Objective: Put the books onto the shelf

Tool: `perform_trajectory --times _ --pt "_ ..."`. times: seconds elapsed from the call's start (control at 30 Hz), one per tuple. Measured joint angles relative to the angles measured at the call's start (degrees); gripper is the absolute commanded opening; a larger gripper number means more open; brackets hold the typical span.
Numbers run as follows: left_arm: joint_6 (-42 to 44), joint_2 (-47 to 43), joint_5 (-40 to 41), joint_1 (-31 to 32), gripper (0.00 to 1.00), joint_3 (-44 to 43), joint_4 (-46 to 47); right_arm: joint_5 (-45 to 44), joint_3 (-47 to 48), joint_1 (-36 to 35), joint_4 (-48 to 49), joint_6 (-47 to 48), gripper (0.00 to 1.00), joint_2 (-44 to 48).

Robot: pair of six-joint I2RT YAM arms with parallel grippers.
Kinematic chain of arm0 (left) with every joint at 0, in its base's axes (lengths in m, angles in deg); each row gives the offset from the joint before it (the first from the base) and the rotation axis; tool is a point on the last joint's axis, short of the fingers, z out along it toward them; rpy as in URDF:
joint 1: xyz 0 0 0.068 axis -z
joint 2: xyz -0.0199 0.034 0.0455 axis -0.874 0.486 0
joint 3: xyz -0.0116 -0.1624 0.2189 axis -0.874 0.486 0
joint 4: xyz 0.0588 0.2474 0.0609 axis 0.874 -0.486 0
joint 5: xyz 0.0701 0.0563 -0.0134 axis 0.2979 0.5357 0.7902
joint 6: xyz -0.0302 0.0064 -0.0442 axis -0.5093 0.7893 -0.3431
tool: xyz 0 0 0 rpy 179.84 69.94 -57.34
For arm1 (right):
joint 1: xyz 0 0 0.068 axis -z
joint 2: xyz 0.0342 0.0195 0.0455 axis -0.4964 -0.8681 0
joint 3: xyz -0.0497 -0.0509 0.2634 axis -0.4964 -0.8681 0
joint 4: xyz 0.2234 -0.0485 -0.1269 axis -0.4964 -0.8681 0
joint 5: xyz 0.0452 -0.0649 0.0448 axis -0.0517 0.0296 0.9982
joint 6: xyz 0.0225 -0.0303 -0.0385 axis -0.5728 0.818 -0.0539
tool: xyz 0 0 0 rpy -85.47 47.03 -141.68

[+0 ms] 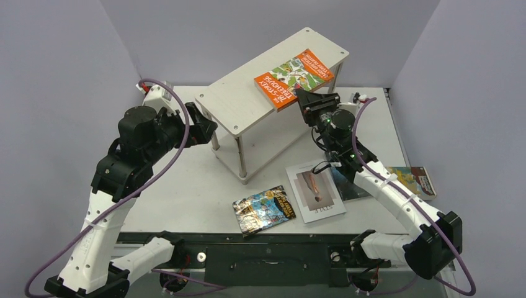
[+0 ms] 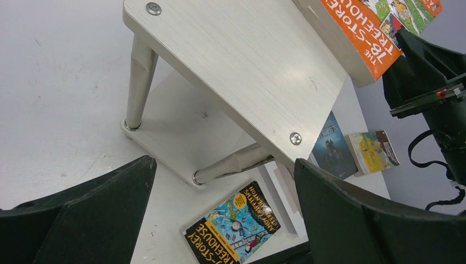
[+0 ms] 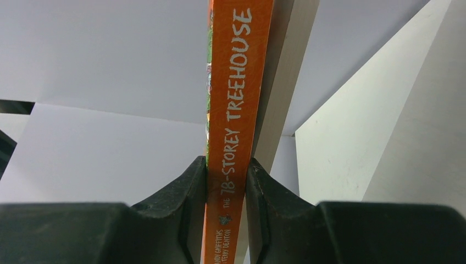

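Right gripper (image 3: 226, 187) is clamping the orange book (image 3: 237, 82) by its spine; the book is lying lengthwise on the shelf (image 1: 239, 102), overhanging the front edge. Left gripper (image 2: 222, 165) is hovering, jaws apart.

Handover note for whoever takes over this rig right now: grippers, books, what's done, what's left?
Left gripper: open, empty, hovering by the left end of the shelf.
Right gripper: shut on the spine of the orange book.
That book lies flat on the shelf's top board, spine end overhanging the edge, not yet released.
On the table: comic book, white book, dark book beside it, yellow book at far right.
Done: nothing fully placed.
Left: release the orange one, then shelve the other four.
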Motion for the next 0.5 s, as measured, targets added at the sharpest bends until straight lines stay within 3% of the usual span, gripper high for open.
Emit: perform_trajectory --times 0.17,0.4,0.47,0.5 --pt "-0.59 -0.07 0.00 -0.28 0.96 0.22 0.35 1.25 0.15 1.40 -0.42 -0.24 0.00 0.04" --pt "-1.07 0.09 -0.22 -0.31 0.96 0.50 1.46 3.17 0.39 -2.69 -0.55 -0.22 0.00 -0.07" --pt "-1.31 0.09 -0.68 -0.33 0.96 0.94 2.23 3.76 1.40 -3.69 -0.98 0.07 0.15 -0.66" --pt "-1.46 0.07 -1.03 -0.35 0.96 1.22 2.62 4.22 2.08 -4.15 -1.09 0.24 0.35 -1.18"
